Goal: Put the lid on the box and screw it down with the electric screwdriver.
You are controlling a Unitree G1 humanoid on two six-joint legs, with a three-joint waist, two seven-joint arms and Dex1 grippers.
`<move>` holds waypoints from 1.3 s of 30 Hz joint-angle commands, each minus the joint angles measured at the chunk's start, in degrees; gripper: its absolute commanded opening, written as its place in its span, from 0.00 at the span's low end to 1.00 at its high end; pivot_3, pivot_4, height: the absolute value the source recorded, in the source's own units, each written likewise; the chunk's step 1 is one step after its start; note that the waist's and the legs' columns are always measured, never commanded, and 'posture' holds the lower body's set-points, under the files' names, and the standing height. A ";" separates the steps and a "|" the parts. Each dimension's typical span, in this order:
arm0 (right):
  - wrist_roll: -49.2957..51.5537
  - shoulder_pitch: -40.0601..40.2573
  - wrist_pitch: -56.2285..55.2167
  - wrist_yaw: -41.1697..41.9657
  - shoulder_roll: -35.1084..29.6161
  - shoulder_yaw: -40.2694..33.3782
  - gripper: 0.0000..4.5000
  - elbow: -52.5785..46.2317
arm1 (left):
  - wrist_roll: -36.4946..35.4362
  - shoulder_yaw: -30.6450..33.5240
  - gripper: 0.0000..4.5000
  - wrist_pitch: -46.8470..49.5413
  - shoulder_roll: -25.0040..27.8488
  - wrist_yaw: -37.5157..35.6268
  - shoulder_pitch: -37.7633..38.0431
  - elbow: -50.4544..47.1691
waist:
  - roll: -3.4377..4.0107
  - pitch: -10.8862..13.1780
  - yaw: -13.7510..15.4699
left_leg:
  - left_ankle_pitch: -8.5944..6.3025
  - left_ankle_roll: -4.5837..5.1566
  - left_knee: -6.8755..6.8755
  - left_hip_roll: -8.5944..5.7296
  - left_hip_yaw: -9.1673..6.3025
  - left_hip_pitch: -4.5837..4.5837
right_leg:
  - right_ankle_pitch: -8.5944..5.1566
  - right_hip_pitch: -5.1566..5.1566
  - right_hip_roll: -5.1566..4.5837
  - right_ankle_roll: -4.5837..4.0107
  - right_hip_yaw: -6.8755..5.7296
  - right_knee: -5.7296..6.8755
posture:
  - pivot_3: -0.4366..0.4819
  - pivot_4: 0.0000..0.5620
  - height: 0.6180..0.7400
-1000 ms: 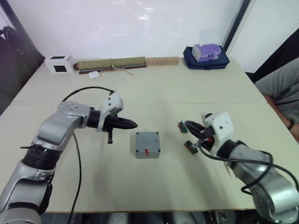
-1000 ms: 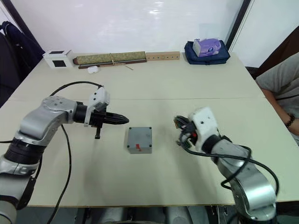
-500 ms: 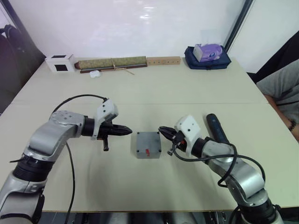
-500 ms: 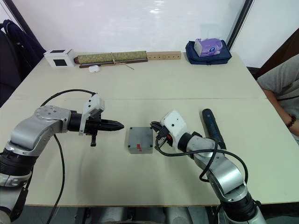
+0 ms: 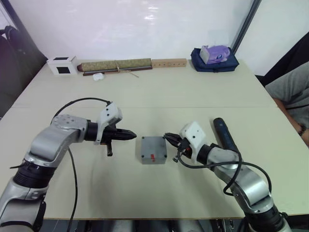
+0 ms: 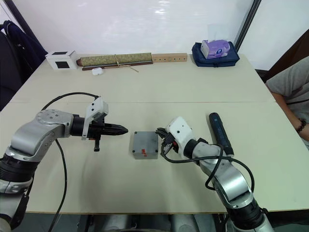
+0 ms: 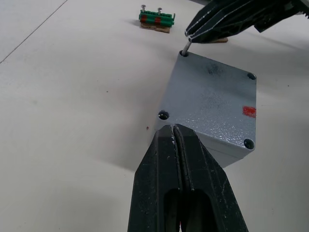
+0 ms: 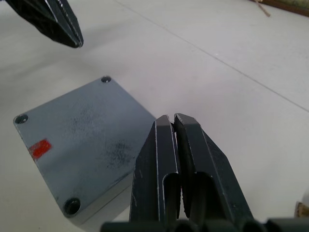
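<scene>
- Beige tabletop (image 5: 159, 92) fills most of the scene, backed by a white wall; along its far edge stand a small white box (image 5: 61, 65), a long rolled mat (image 5: 115, 65), a wooden strip (image 5: 168, 63) and a dark blue pouch (image 5: 212, 62) with a purple pack on top.
- At the right edge sits a person in a grey sleeve (image 5: 289, 94).
- The box (image 5: 153, 150) sits near the middle of the table between the two arms, with the lid (image 7: 212, 104) already on top of it, a red mark on the grey surface and screw holes at the corners.
- The left gripper (image 5: 129, 136) hovers just left of the box, its black fingers (image 7: 159, 169) pressed together and holding nothing.
- The right gripper (image 5: 170, 137) is at the box's far right corner, its fingers (image 8: 159, 164) closed; the left wrist view shows a small screw (image 7: 185, 47) pinched at their tips, standing over the corner hole.
- The electric screwdriver (image 5: 224, 136) lies flat on the table to the right of the right arm, well apart from the box, untouched.
- A green terminal strip (image 7: 156, 20) lies on the table beyond the box in the left wrist view.
</scene>
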 commanded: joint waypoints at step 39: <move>29.28 -12.43 43.71 11.46 -29.94 -36.36 0.99 5.99 | 2.74 -6.77 0.00 -11.50 -2.95 -10.16 -12.14 1.98 | 0.12 0.09 0.06 | -0.05 0.10 -0.16 -0.05 0.02 -0.01 | 0.00 0.03 -0.03 -0.02 -0.01 -0.15 | 0.48 0.27 1.00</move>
